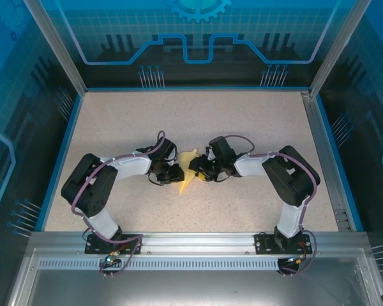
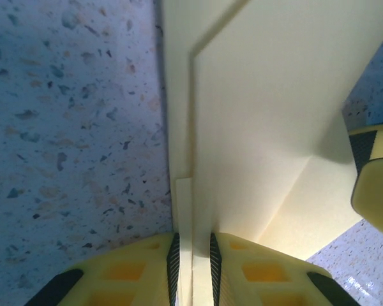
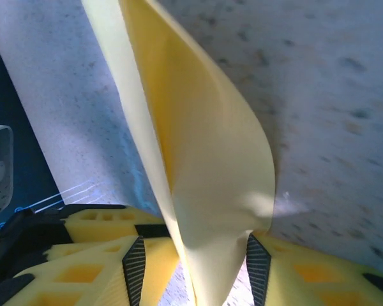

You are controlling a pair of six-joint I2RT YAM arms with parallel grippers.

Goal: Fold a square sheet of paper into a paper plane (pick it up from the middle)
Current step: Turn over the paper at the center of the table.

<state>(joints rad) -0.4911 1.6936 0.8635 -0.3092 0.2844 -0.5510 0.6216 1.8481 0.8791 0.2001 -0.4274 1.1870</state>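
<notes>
Left gripper pinches the folded paper tight; right gripper stands parted, the paper loose between its jaws.

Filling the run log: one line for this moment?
folded paper: table centre | left jaws: shut on it | right jaws: open around it

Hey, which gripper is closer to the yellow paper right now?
Left, narrowly. The left gripper has its jaws pinched on the folded edge of the yellow paper. The right gripper straddles the paper with jaws apart, one side clear of it.
</notes>
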